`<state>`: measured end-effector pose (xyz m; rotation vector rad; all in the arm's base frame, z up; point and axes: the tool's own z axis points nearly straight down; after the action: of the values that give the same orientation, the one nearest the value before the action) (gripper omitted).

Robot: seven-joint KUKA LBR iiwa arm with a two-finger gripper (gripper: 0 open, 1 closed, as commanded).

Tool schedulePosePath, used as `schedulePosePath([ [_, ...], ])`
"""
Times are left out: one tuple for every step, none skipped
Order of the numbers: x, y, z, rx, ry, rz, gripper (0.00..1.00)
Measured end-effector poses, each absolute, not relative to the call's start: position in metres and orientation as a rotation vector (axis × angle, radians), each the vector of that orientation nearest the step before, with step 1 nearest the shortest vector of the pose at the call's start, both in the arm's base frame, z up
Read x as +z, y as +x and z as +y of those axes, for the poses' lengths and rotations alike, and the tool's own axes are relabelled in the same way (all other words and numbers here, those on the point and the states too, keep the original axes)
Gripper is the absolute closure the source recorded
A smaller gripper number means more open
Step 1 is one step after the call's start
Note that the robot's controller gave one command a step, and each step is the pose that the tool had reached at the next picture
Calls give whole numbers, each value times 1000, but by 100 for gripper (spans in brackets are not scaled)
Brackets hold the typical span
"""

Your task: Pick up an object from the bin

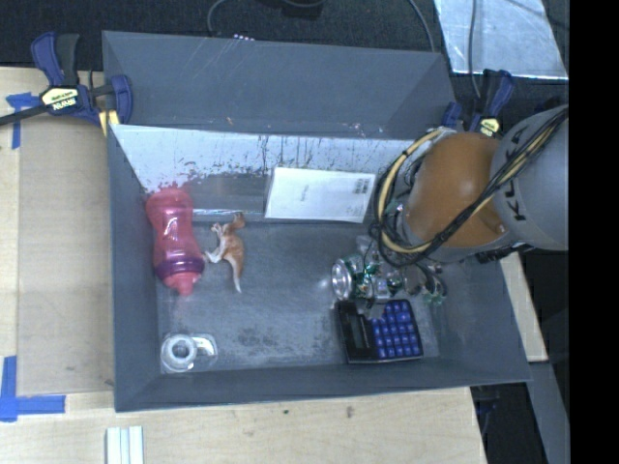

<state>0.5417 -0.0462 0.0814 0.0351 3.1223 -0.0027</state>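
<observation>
Here, in the camera view, we see the gripper [370, 288] hanging over the far left corner of a dark keypad with blue keys [395, 332]. We cannot tell whether it touches the keypad, nor whether it is spread or pressed together, since cables and the orange wrist cover [450, 196] crowd it. Beyond the keypad a white carton [317, 195] rests against the back wall of the bin [290, 75]. Well left of the keypad lies a tan toy animal [230, 247], with a pink bottle [174, 238] just past it. A clear tape roll [184, 351] sits far left of the keypad, level with it.
</observation>
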Motion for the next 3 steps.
schedulePosePath([
  [82, 542, -46, -3, 34, 3122, 100],
  [82, 542, -46, -3, 33, 3122, 100],
  [82, 542, -46, -3, 33, 3122, 100],
])
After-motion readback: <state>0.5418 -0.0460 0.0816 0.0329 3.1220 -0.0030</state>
